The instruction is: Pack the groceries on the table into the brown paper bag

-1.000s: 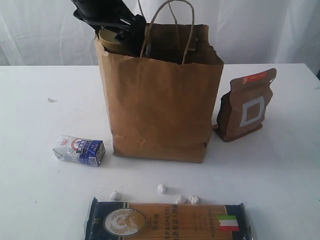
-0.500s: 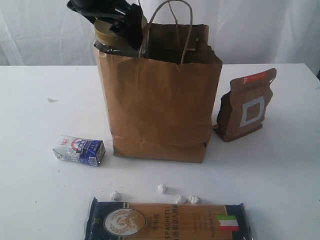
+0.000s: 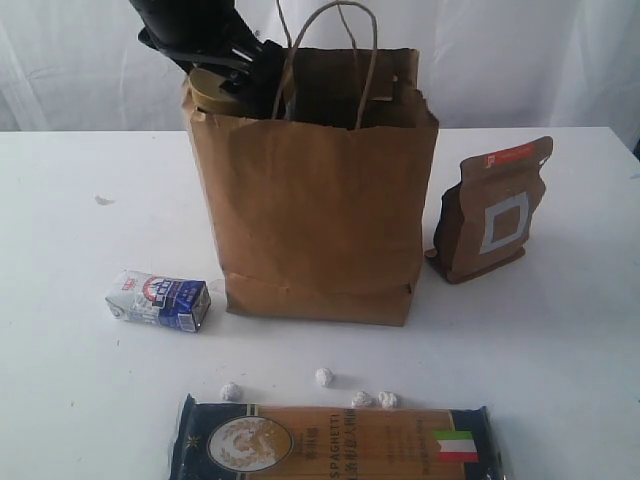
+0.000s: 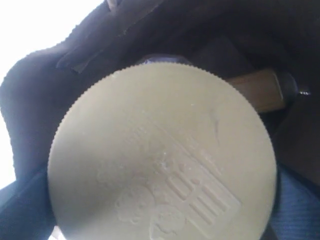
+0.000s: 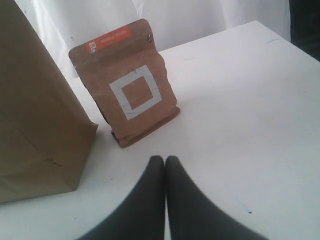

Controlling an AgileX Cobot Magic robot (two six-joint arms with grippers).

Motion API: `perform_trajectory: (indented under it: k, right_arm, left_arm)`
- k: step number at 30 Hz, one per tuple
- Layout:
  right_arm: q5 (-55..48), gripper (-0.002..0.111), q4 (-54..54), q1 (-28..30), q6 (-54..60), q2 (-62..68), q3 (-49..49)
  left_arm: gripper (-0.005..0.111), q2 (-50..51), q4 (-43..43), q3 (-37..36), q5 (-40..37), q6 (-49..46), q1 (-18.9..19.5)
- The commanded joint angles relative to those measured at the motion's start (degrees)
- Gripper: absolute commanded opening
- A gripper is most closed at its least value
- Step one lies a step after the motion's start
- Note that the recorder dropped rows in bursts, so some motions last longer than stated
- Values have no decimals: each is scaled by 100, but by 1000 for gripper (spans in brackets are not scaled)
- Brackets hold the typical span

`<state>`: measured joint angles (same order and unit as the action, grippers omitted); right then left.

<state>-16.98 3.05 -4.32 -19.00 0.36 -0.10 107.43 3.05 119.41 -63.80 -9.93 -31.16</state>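
The brown paper bag (image 3: 320, 200) stands upright in the middle of the table (image 3: 80, 220). My left gripper (image 3: 235, 70) is at the bag's upper left rim, open around the tan-lidded jar (image 3: 213, 88). The jar's lid (image 4: 165, 160) fills the left wrist view and the fingers show on either side. The brown pouch (image 3: 495, 210) stands to the right of the bag. My right gripper (image 5: 165, 160) is shut and empty above the table, a short way from the pouch (image 5: 127, 85). It does not show in the exterior view.
A small blue-white carton (image 3: 160, 300) lies to the left of the bag's base. Several tiny foil balls (image 3: 323, 377) lie in front of the bag. The blue spaghetti packet (image 3: 335, 442) lies along the near edge. The bag's loop handles (image 3: 335, 50) stand up.
The left gripper lifted the jar slightly, then brought it back down at the bag's left rim. The bag's top left corner shifted a little left. The right gripper has not moved.
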Motion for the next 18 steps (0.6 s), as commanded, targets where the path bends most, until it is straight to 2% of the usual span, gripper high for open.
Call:
perform_trajectory:
  k: [1, 13, 16, 18]
  right_arm:
    - [40, 0, 12, 46, -8, -36, 10]
    - [40, 0, 12, 46, -8, -36, 10]
    - [40, 0, 12, 46, -8, -36, 10]
    - [40, 0, 12, 46, -8, -36, 10]
  left_arm:
    - [105, -19, 86, -62, 23, 87, -42]
    - [105, -8, 111, -62, -19, -422, -42]
    - [105, -62, 633, -62, -143, -488, -42]
    - [105, -74, 629, -62, 11, -754, -42]
